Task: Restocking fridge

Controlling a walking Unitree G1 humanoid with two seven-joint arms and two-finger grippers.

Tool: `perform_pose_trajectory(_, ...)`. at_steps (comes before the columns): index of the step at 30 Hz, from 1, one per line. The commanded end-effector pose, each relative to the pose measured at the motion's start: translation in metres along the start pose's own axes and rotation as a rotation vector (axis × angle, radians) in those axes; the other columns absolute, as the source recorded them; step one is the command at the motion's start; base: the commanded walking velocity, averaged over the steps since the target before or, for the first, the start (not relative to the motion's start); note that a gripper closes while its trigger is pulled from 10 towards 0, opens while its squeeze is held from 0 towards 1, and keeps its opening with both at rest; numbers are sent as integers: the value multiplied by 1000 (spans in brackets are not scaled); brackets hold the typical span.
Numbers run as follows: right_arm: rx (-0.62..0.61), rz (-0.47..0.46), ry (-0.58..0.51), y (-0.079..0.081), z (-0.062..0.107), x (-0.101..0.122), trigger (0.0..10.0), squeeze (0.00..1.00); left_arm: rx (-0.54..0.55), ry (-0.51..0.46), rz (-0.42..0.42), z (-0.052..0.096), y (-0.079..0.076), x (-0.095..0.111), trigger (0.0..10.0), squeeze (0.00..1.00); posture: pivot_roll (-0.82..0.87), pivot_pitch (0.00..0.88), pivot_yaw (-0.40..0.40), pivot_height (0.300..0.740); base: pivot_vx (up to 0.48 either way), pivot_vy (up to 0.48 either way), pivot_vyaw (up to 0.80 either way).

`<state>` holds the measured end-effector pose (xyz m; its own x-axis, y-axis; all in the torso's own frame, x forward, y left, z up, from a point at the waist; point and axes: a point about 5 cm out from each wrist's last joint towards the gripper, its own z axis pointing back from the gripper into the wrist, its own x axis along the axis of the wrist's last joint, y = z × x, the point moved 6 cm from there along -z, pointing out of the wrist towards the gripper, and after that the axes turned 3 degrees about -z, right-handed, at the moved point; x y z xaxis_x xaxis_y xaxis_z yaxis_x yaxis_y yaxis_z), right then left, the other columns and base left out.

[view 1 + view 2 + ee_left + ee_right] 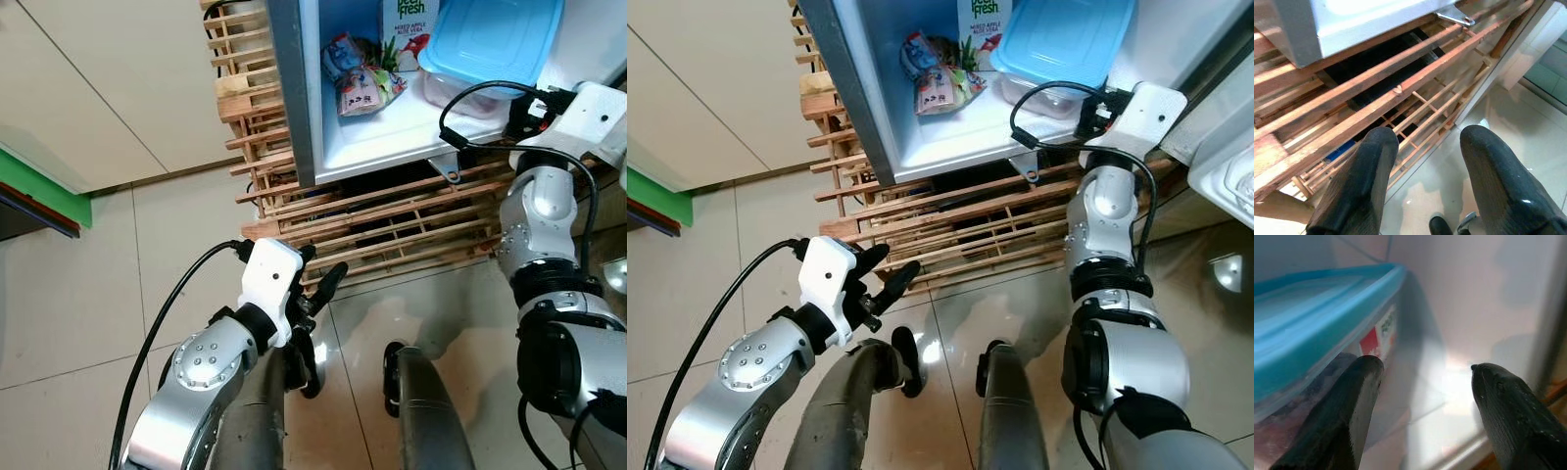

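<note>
Inside the fridge, the right gripper (pixel 1420 396), fingers open beside the blue-lidded container (pixel 490 49), could shove it askew; left gripper (pixel 318 294) hangs open.

I read "fresh" in green on the white face of the juice carton (pixel 406 29) at the back of the fridge shelf (pixel 392 132), w/ "MIXED APPLE ALOE VERA" in small print under it. Snack packets (pixel 358 78) beside it carry print too small to read. Red-and-white label (pixel 1382 333) on the blue-lidded container (pixel 487 47): letters blurred, can't make them out.
</note>
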<state>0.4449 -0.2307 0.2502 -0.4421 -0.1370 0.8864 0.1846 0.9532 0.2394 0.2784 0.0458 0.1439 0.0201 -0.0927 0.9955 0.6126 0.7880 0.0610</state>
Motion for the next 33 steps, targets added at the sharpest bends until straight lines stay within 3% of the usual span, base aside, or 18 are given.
perform_pose_trajectory(1,29,-24,55,11,4,-13,10000,0,-7,18,16,2,-3,-7,10000,0,39,393,79,697,0,0,0)
perform_pose_trajectory(14,159,-128,111,73,3,-18,10000,0,3,12,17,-1,-4,-6,10000,0,45,387,59,697,0,0,0)
perform_pose_trajectory(28,185,-215,158,93,7,-25,10000,0,10,7,20,-3,-4,-6,10000,0,29,384,51,697,0,0,0)
perform_pose_trajectory(29,197,-247,159,106,6,-20,10000,0,-2,5,20,-6,-8,-7,10000,0,39,388,45,697,0,0,0)
perform_pose_trajectory(33,232,-241,137,116,5,-14,10000,0,0,-10,15,-8,-9,-2,10000,0,41,391,35,697,0,0,0)
